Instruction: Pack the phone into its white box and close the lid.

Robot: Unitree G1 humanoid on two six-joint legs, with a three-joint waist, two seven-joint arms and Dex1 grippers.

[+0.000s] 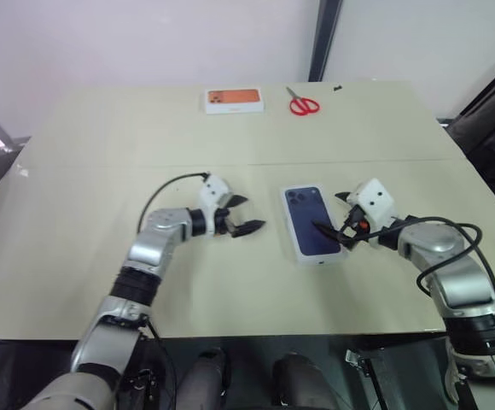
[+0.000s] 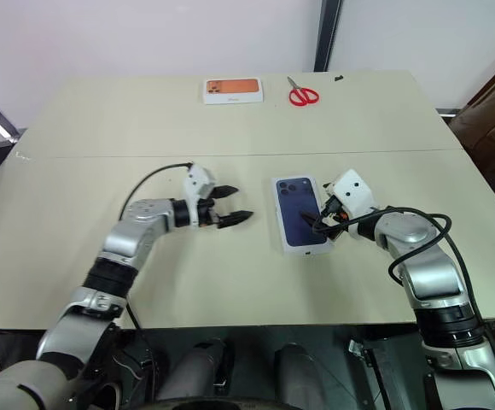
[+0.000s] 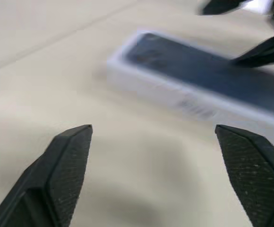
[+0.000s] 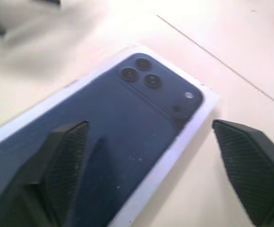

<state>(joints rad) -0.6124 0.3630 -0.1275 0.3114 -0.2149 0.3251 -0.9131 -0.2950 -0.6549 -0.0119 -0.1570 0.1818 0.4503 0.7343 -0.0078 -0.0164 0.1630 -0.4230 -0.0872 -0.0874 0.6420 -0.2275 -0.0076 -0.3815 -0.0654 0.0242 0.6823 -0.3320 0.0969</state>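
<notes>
1. left eye view: the white box point(image 1: 314, 223) lies shut at centre frame on the worktop point(image 1: 94, 145), the lid point(image 1: 312, 219) with dark blue phone print on top.
2. right eye view: left hand point(image 2: 229, 207) fingers apart, left of the box; right hand point(image 2: 321, 213) spread at its right edge.
3. left wrist view: fingers point(image 3: 66, 156) wide apart, box beyond.
4. right wrist view: fingers point(image 4: 66, 156) spread over the lid.
</notes>
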